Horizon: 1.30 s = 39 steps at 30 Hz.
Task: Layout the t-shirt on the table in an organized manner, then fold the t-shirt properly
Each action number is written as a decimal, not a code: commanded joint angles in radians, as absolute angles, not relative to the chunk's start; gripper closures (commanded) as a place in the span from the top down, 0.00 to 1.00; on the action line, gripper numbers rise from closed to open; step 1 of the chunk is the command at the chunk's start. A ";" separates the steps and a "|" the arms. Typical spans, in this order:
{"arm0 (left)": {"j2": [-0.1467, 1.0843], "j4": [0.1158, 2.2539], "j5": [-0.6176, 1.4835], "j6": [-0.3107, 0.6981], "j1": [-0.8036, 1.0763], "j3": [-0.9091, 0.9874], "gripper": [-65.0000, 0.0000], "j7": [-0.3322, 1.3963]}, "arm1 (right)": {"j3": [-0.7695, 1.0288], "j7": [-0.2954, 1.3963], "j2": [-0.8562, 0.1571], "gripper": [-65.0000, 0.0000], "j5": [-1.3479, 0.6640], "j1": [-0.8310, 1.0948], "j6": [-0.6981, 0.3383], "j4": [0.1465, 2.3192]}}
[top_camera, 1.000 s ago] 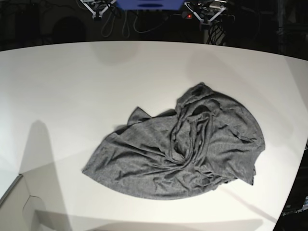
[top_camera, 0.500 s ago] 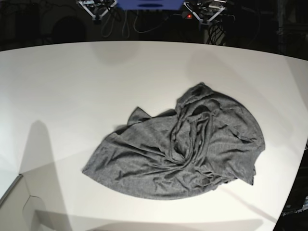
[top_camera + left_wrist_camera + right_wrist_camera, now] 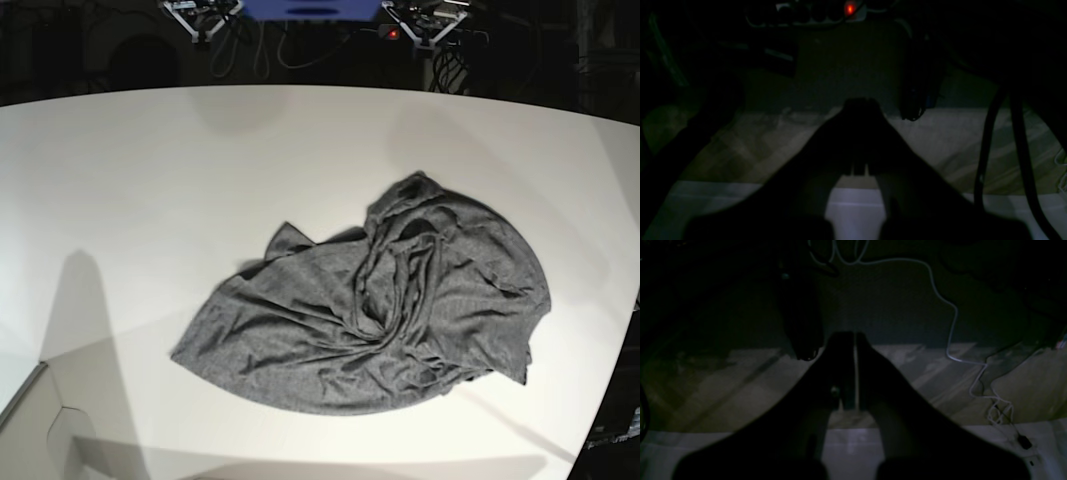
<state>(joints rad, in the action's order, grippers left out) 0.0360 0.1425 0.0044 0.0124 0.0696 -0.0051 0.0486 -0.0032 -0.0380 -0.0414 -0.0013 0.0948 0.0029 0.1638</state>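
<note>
The t-shirt (image 3: 400,310) is a dark grey heathered heap, crumpled and twisted, lying right of centre on the white table (image 3: 150,180). Both arms are pulled back beyond the table's far edge, well away from the garment. My left gripper (image 3: 425,30) is at the top right of the base view, and my right gripper (image 3: 205,18) is at the top left. In the dark left wrist view the left gripper (image 3: 860,103) is shut and holds nothing. The right gripper (image 3: 855,336) in its own view is shut too, with only a thin slit between its fingers. The shirt appears in neither wrist view.
A pale angled panel (image 3: 40,420) sits at the table's front left corner. The table's right edge curves close to the shirt. A blue unit (image 3: 300,8) and a red light (image 3: 393,33) sit behind the table. A white cable (image 3: 950,323) trails on the floor.
</note>
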 commanded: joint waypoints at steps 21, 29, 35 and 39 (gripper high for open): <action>0.035 0.147 0.001 0.004 0.085 -0.005 0.00 0.045 | -0.008 -0.041 -0.071 0.00 -0.001 0.096 -0.002 0.165; 0.035 0.147 0.001 0.004 0.085 -0.005 0.00 0.045 | -0.007 -0.039 -0.068 0.00 -0.001 0.074 -0.002 0.165; 0.038 0.148 0.001 0.004 0.084 -0.007 0.00 0.042 | -0.005 -0.045 -0.064 0.00 -0.001 0.077 -0.002 0.165; 0.044 0.211 0.007 0.004 0.101 -0.007 0.00 0.048 | -0.004 -0.048 -0.064 0.00 -0.001 0.099 -0.002 0.166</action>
